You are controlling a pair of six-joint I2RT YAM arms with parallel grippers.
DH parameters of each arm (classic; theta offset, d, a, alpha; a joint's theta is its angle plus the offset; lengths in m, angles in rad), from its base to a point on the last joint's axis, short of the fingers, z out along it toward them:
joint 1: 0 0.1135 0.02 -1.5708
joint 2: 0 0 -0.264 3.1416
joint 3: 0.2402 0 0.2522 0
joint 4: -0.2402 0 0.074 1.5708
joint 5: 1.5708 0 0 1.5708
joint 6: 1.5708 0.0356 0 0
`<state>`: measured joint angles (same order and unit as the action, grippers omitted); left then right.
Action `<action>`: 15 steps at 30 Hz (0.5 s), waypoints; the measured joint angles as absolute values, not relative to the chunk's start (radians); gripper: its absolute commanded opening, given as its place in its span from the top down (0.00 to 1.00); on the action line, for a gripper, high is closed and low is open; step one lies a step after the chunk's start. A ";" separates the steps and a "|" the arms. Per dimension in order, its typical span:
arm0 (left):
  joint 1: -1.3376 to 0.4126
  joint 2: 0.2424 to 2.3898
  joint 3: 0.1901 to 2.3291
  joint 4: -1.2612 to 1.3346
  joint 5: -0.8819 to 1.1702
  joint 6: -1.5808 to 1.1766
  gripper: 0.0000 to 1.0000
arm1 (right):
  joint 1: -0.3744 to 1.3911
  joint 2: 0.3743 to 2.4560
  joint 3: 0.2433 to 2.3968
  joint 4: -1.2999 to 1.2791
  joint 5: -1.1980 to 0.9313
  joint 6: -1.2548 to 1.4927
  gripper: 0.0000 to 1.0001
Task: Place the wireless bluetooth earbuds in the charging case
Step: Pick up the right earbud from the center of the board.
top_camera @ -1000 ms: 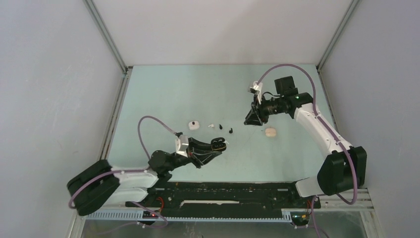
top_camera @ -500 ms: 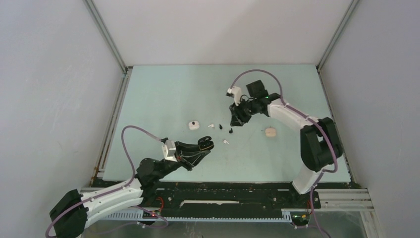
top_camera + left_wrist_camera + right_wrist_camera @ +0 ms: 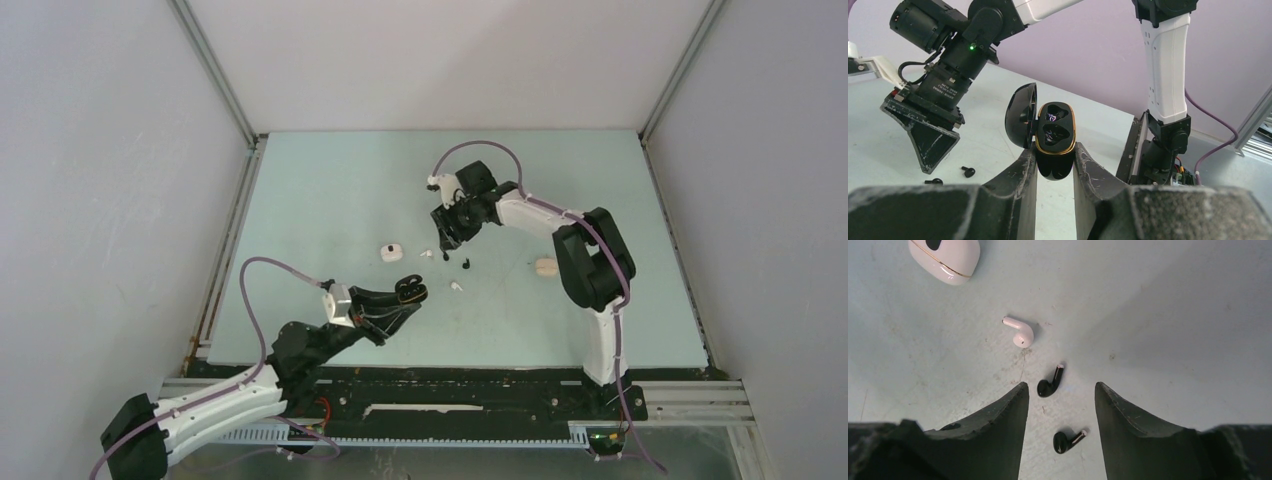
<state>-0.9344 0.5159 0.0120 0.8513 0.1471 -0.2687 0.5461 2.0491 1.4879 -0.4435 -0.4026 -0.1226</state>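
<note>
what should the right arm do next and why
Probably lower the right gripper onto the black earbud lying at its open fingertips and close: the left gripper holds the black case open, and its sockets look empty.

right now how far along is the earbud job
Done: the black case is open, clamped in the left gripper, wells apparently empty. In hand: the open right gripper hovers over two black earbuds. Left: seating both; a white earbud and white case also lie out.
</note>
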 measured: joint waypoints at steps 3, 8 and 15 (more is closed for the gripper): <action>-0.937 0.516 0.012 0.849 0.140 -0.269 1.00 | 0.567 2.069 1.499 -0.446 -0.381 -0.120 0.44; -0.940 0.532 0.012 0.848 0.136 -0.268 1.00 | 0.594 2.086 1.503 -0.454 -0.346 -0.123 0.44; -0.941 0.554 0.012 0.844 0.136 -0.268 1.00 | 0.611 2.106 1.515 -0.475 -0.261 -0.144 0.44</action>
<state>-0.9405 0.5545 0.0120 0.8444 0.1356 -0.2684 0.6113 2.1056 1.5154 -0.4751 -0.2607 -0.1440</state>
